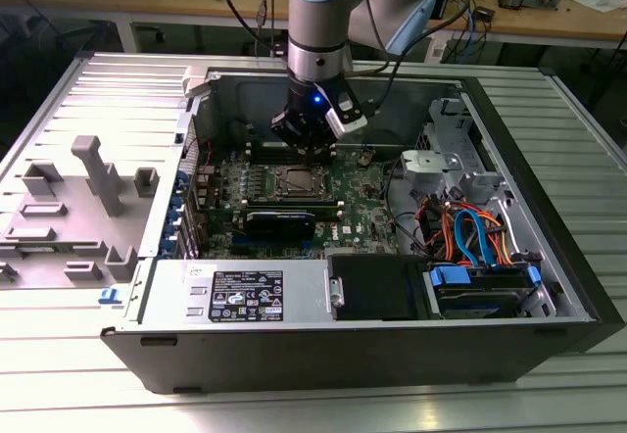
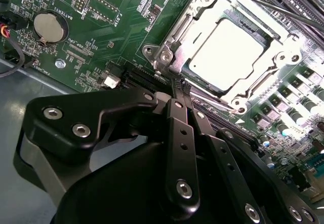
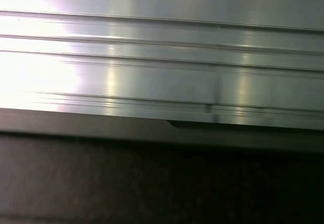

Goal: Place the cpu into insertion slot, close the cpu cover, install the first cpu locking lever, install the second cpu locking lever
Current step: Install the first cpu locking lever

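Right now the arm comes straight down from above into the open computer case [image 1: 549, 286], wrist vertical, gripper [image 1: 306, 151] hanging just above the motherboard [image 1: 367, 193] near the case's far wall. In the second wrist view the gripper [image 2: 178, 89] has its black fingers [image 2: 182, 133] pinched together, nothing between them, tips just beside the near edge of the insertion slot [image 2: 167, 57].

The cpu [image 2: 230, 49] sits flat in the slot, dull silver top showing through the square cut-out of the cpu cover [image 2: 202, 16], which lies down over it. A thin lever rod [image 2: 263, 3] runs along the far side of the cover; can't tell if it's latched.

Room is tight: memory slots [image 2: 304, 1] flank the socket on both sides, a black heatsink block [image 1: 281, 222] lies close on the near side in the exterior view, and a drive cage [image 1: 446, 149] with orange and blue cables [image 1: 470, 237] fills the exterior view's right. Power supply [image 1: 235, 294] sits along the near wall. A round coin cell [image 2: 49, 27] is well apart from the socket. The case rests on a ribbed aluminium table [image 1: 578, 129]; grey fixture blocks [image 1: 93, 173] stand on the exterior view's left.
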`<state>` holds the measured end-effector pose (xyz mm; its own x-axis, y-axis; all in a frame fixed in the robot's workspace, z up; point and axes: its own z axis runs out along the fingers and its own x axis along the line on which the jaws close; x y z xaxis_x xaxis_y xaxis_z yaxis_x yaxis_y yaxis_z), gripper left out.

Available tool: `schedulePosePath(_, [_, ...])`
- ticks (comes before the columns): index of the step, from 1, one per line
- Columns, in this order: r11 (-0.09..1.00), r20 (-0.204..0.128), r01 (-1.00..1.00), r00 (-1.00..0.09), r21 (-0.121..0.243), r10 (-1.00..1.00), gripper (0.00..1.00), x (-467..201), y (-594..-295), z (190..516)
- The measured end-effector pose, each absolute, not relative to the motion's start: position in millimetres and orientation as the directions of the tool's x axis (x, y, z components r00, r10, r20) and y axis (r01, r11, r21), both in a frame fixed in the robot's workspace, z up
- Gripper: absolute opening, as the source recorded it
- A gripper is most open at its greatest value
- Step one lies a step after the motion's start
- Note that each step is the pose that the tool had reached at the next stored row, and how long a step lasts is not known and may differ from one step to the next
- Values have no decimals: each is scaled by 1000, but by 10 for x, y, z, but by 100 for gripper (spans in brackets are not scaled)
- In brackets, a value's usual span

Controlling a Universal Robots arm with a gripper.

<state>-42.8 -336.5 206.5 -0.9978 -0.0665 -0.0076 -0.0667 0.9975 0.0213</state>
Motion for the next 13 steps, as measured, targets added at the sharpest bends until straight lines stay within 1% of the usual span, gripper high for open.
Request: schedulePosePath(13, [998,-8,-67,-998,21,-67,11,-425,-3362,2077])
